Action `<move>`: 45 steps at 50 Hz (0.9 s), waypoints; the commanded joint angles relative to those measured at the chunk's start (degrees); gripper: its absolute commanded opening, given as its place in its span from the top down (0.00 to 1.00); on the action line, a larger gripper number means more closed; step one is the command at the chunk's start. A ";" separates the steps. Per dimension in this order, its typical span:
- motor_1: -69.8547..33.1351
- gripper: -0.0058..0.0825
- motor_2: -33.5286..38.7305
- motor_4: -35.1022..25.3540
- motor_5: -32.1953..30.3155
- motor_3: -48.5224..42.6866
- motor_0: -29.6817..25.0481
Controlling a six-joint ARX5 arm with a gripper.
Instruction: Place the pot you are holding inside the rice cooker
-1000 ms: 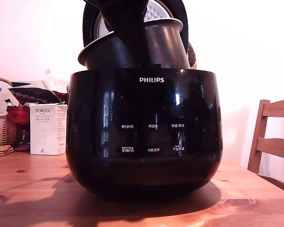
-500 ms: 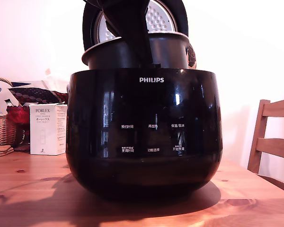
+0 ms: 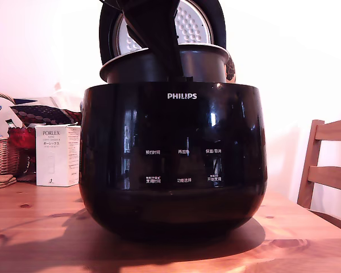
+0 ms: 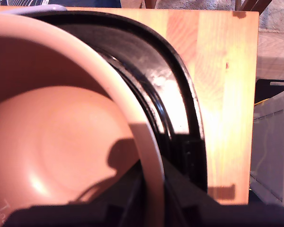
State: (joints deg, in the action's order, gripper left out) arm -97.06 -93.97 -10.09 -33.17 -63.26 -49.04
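Above the open mouth of the rice cooker [image 3: 176, 170], the pot [image 3: 207, 61] sits partly sunk, its flared rim clear of the cooker's top edge and tipped slightly higher on the exterior view's right. The gripper [image 4: 154, 201] pinches the near rim, one finger inside the wall and one outside. The pot's body lies beyond it, toward the raised lid [image 3: 193, 23], so the remaining travel looks straight down
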 commanded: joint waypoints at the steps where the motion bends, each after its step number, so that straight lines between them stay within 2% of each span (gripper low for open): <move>1: 0.07 0.86 -0.76 -1.62 0.87 -2.25 -1.22; 34: -0.04 0.86 -0.76 -1.92 0.66 -0.85 -1.22; 45: -0.04 0.81 -0.76 -1.92 0.70 -1.01 -1.22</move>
State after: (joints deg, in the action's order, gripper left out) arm -97.06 -93.97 -10.44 -33.12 -62.85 -49.04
